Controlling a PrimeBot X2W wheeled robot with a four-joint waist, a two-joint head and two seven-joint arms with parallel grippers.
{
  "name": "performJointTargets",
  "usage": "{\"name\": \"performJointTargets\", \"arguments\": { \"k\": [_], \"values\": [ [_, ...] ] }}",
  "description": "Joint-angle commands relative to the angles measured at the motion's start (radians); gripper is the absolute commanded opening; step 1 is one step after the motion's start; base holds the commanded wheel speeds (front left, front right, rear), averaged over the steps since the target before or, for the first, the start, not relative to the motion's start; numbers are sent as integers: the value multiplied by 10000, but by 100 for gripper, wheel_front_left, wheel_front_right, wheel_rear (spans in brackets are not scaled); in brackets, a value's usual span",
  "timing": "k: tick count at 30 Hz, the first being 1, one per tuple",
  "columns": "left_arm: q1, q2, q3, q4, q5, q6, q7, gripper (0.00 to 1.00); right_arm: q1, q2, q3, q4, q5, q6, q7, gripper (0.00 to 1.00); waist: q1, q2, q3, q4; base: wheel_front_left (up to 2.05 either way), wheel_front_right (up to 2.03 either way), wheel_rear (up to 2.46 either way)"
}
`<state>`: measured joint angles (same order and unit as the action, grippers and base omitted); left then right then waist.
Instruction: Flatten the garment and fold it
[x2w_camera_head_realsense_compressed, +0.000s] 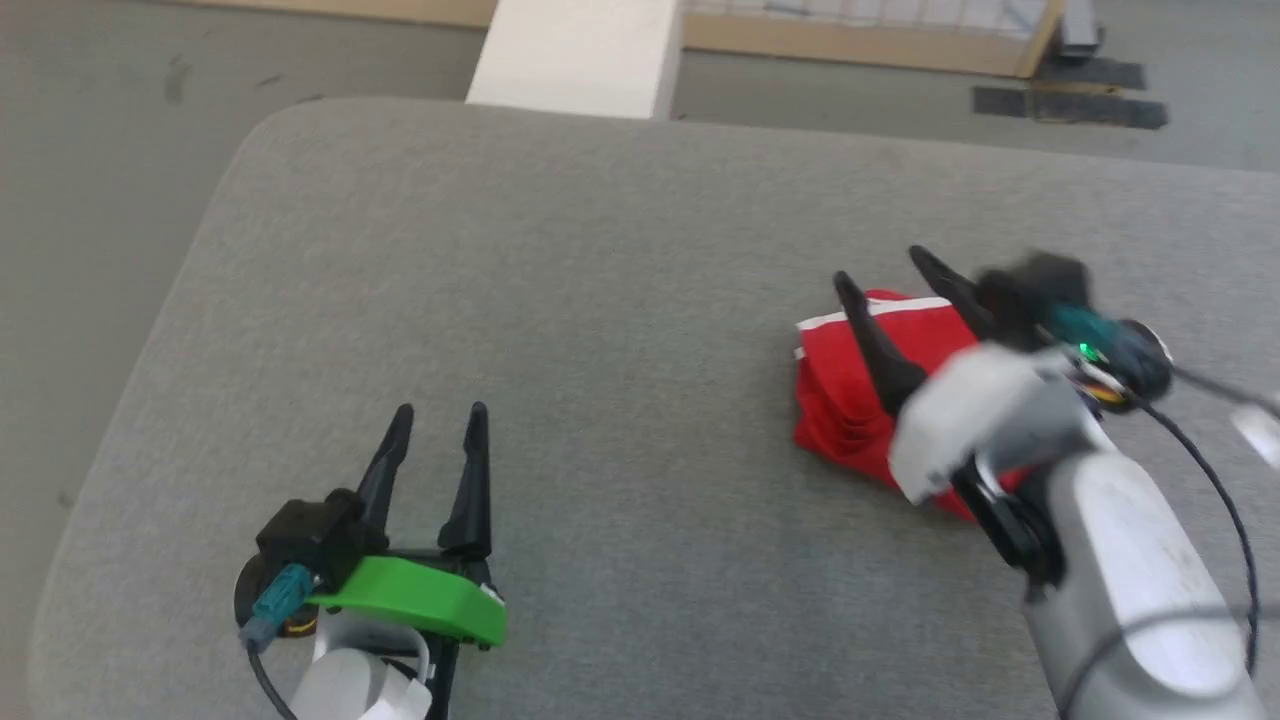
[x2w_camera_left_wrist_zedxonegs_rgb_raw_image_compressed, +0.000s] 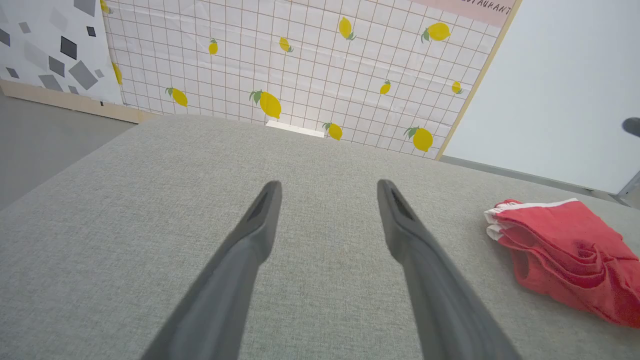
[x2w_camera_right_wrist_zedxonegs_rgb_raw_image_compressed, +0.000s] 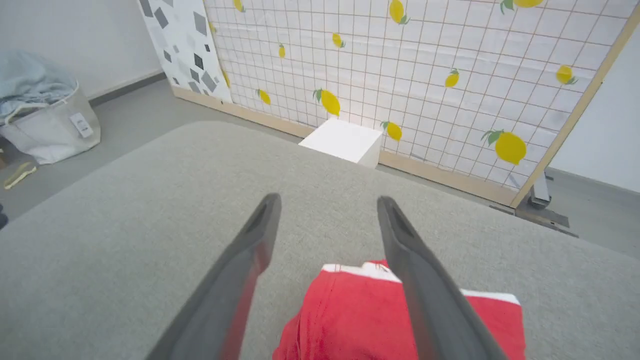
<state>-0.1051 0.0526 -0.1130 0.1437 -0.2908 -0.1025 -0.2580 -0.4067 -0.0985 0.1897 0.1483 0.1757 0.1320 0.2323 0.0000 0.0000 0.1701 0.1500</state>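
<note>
The red shorts (x2w_camera_head_realsense_compressed: 850, 385) lie bunched in a small folded heap on the right part of the grey cushion (x2w_camera_head_realsense_compressed: 600, 300), white trim showing along their far edge. My right gripper (x2w_camera_head_realsense_compressed: 883, 268) hovers over them, open, its fingers spread above the heap and holding nothing. From the right wrist the shorts (x2w_camera_right_wrist_zedxonegs_rgb_raw_image_compressed: 345, 320) lie under and between the fingers. My left gripper (x2w_camera_head_realsense_compressed: 437, 418) stands open near the front left, well apart from the garment. The left wrist view has the shorts (x2w_camera_left_wrist_zedxonegs_rgb_raw_image_compressed: 565, 250) off to its right.
A white box (x2w_camera_head_realsense_compressed: 580, 55) stands behind the cushion's far edge, before a lemon-print screen (x2w_camera_right_wrist_zedxonegs_rgb_raw_image_compressed: 425, 75). On the floor to the left sits a laundry basket (x2w_camera_right_wrist_zedxonegs_rgb_raw_image_compressed: 42, 120). The cushion's rounded left edge drops to grey floor.
</note>
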Motion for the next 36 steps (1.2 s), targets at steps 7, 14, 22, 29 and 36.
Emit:
{"name": "performJointTargets", "arguments": {
  "k": [7,14,22,29,36],
  "values": [
    [408,-24,337,-124,111,141,-38,100,1947,389,-1533,-984,-269,-13,-2460,100,0,0,-897,-1286,0,0,0],
    [759,-24,547,-129,264,129,-38,100,3161,452,-2071,-674,-451,-13,-3507,100,0,0,-1379,-1906,0,0,0],
    [1197,-24,717,-44,513,64,-38,100,3844,75,-1888,-211,-587,-13,-4041,100,0,0,-1736,-2278,0,0,0],
    [1363,-24,790,-58,566,30,-38,100,4065,25,-1987,-89,-609,-13,-4229,100,0,0,-1733,-2336,0,0,0],
    [1382,-24,784,-69,577,51,-38,100,4123,44,-1947,-119,-609,-13,-4262,100,0,0,-1654,-2323,0,0,0]
  ]
}}
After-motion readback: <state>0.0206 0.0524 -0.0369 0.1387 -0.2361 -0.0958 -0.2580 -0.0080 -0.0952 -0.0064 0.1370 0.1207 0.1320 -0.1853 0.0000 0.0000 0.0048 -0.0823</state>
